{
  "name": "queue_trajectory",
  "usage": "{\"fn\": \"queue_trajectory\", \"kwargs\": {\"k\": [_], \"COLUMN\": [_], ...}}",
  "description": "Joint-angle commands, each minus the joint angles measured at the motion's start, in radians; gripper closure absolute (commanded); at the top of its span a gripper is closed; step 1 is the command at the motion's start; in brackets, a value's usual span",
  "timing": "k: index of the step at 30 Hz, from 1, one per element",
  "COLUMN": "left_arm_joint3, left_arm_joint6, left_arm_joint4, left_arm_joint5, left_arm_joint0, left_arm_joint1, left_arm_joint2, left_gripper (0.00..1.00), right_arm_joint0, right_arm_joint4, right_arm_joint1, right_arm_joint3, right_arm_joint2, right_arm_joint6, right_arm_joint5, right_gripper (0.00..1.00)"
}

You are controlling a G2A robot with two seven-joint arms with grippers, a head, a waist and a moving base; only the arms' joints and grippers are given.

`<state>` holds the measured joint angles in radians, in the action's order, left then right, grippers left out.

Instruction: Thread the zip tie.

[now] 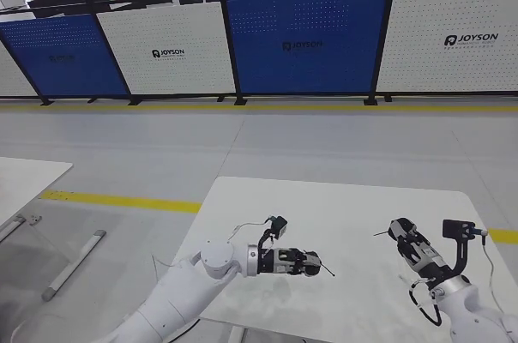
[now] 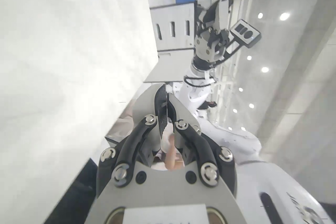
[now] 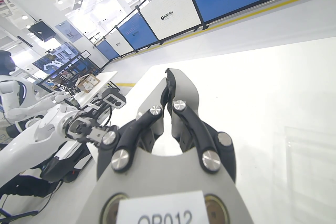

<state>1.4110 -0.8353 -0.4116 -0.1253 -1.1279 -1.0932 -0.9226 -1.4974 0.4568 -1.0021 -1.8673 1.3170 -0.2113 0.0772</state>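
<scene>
Two thin dark strips show, one at each claw. The zip tie (image 1: 327,271) is a slim black sliver poking straight out past the tip of the left claw (image 1: 315,262), which is clenched on it. A shorter dark strip (image 1: 381,232) juts from the tip of the right claw (image 1: 394,230), whose pads are pressed together on it. The two claws hang well apart above one white table (image 1: 328,201).
</scene>
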Motion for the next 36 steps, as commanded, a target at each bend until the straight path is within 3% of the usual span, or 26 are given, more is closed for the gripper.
{"fn": "queue_trajectory", "kwargs": {"k": [1,13,16,19,36], "left_arm_joint3": [-0.002,-0.007,0.017,0.04,0.04], "left_arm_joint6": [0.04,0.05,0.177,0.231,0.233], "left_arm_joint4": [0.028,0.024,0.111,0.156,0.158], "left_arm_joint5": [-0.004,0.003,-0.024,-0.026,-0.025], "left_arm_joint0": [0.003,0.004,-0.004,-0.024,-0.026], "left_arm_joint1": [-0.002,-0.001,-0.001,-0.001,-0.001], "left_arm_joint2": [0.005,0.001,-0.007,0.002,0.003], "left_gripper": [1.0,1.0,1.0,1.0,1.0], "right_arm_joint0": [0.0,0.0,0.0,0.0,-0.012], "right_arm_joint4": [0.0,0.0,0.0,0.0,0.015], "right_arm_joint1": [0.0,0.0,0.0,0.0,-0.007], "right_arm_joint3": [0.0,0.0,0.0,0.0,-0.009], "right_arm_joint2": [0.0,0.0,0.0,0.0,-0.012], "right_arm_joint6": [0.0,0.0,0.0,0.0,0.034], "right_arm_joint5": [0.0,0.0,0.0,0.0,-0.008], "right_gripper": [1.0,1.0,1.0,1.0,1.0]}}
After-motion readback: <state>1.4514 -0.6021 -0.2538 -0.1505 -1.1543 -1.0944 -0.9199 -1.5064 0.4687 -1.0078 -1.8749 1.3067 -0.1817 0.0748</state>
